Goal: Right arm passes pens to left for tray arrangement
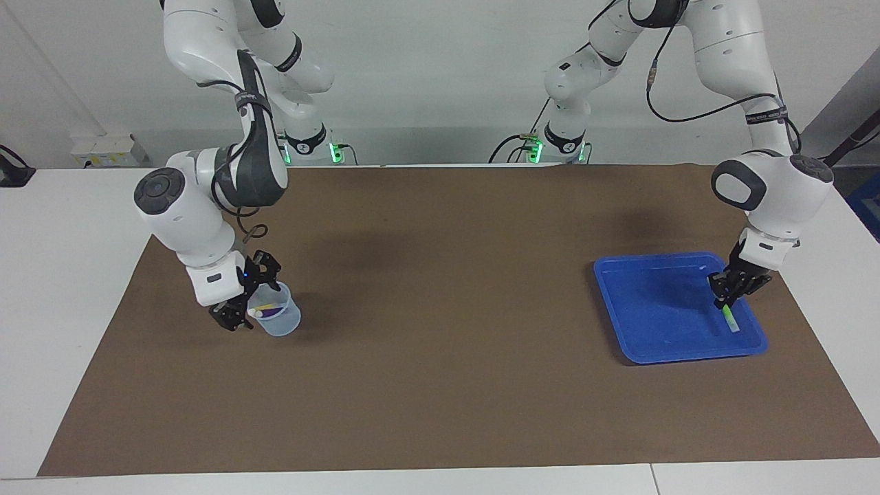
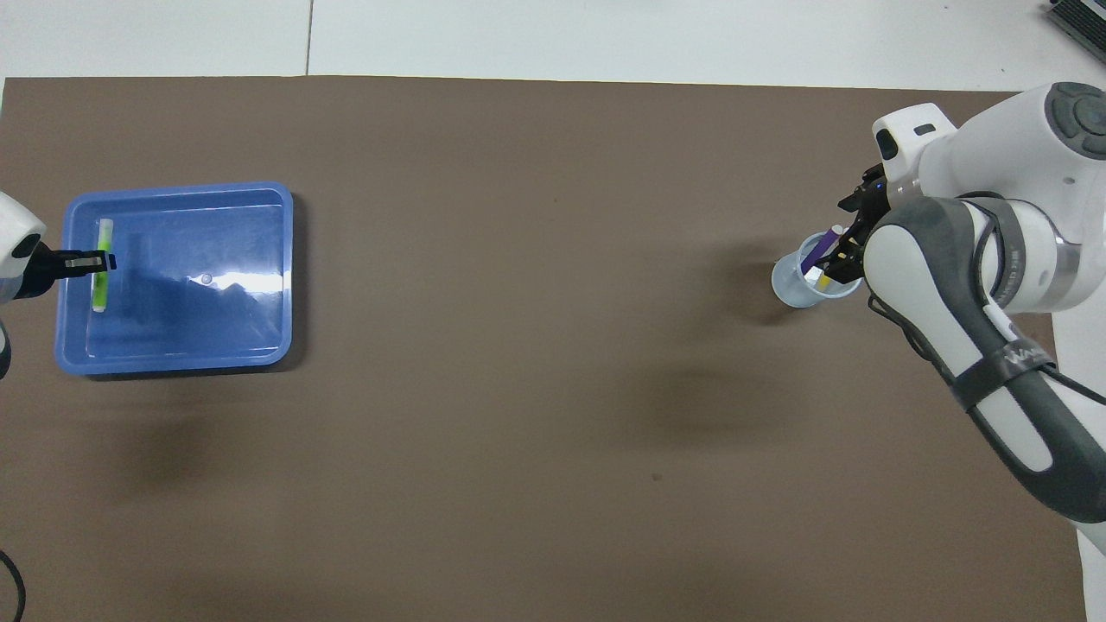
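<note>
The blue tray [image 1: 653,313] [image 2: 199,320] lies toward the left arm's end of the table. My left gripper [image 1: 729,297] [image 2: 93,262] is shut on the green pen [image 1: 730,319] [image 2: 100,289], which slants down low inside the tray, close to its rim at that end. At the right arm's end, the purple pen [image 1: 273,313] [image 2: 815,257] and the yellow pen [image 1: 268,306] [image 2: 826,281] lean inside a small translucent cup [image 1: 280,324] [image 2: 795,289]. My right gripper [image 1: 244,295] [image 2: 848,246] is open at the cup's rim, over the pens' upper ends.
A brown mat [image 1: 440,385] [image 2: 518,389] covers the table from the cup to the tray. White tabletop [image 1: 62,275] shows around the mat's edges.
</note>
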